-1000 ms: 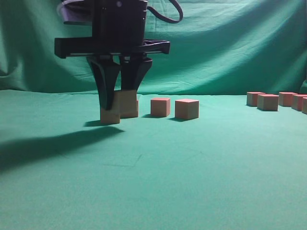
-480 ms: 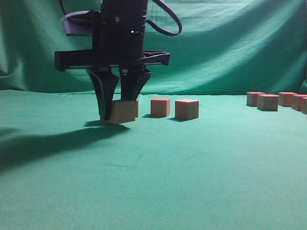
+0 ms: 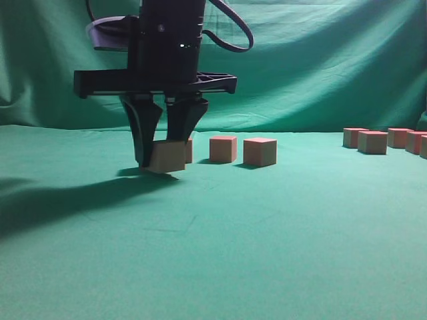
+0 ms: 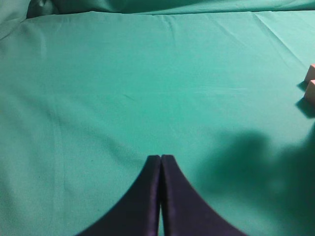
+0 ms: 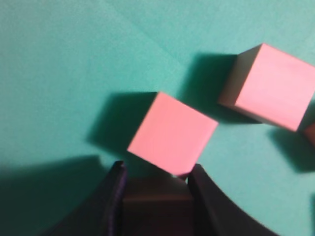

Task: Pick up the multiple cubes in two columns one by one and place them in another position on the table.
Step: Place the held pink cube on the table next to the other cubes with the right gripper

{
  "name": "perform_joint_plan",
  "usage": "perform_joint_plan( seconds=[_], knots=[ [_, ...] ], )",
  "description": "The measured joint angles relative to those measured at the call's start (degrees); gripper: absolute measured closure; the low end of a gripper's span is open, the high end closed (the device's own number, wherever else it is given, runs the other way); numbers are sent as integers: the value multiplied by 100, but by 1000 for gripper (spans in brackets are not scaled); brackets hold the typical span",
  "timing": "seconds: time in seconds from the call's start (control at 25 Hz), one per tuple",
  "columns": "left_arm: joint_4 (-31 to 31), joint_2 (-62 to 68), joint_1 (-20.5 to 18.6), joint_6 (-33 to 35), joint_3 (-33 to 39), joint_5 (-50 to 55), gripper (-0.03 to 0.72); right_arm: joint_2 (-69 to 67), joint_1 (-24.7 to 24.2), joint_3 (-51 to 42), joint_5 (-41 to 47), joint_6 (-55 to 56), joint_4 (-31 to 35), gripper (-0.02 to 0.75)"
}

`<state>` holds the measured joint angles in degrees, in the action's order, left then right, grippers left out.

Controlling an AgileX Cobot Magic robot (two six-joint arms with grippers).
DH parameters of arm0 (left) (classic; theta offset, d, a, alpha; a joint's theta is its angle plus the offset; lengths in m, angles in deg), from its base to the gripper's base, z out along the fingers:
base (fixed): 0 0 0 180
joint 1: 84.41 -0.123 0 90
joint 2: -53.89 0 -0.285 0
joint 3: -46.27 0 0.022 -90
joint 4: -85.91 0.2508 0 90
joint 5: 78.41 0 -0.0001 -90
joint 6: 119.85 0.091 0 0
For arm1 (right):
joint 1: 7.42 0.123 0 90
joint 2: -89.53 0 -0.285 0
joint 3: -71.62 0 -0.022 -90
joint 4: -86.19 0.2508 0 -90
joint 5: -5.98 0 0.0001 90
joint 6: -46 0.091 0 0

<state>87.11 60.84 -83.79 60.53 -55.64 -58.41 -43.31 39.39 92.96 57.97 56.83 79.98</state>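
Exterior view: the right gripper (image 3: 162,150) is clamped on a held cube (image 3: 167,157) at the left of the table (image 3: 280,227), the cube tilted and seemingly just clear of the cloth, though its underside is in shadow and contact is hard to rule out. Three more cubes (image 3: 242,150) sit just to its right, and a further group (image 3: 387,141) stands well apart at the far right. The right wrist view shows a neighbouring cube (image 5: 172,133) just ahead of the fingertips (image 5: 117,172), with another (image 5: 268,87) beyond it. The grip looks off-square, so the cube could twist or slip out during transport. A low carry could also knock the neighbour. The left gripper (image 4: 161,158) hangs over bare cloth, fingers pressed together, holding nothing.
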Motion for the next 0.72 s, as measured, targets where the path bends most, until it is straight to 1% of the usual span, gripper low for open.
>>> perform_joint_plan(
  seconds=[0.72],
  knots=[
    [0,0,0,0,0,0,688,-85,0,12,90,49,-12,472]
  ],
)
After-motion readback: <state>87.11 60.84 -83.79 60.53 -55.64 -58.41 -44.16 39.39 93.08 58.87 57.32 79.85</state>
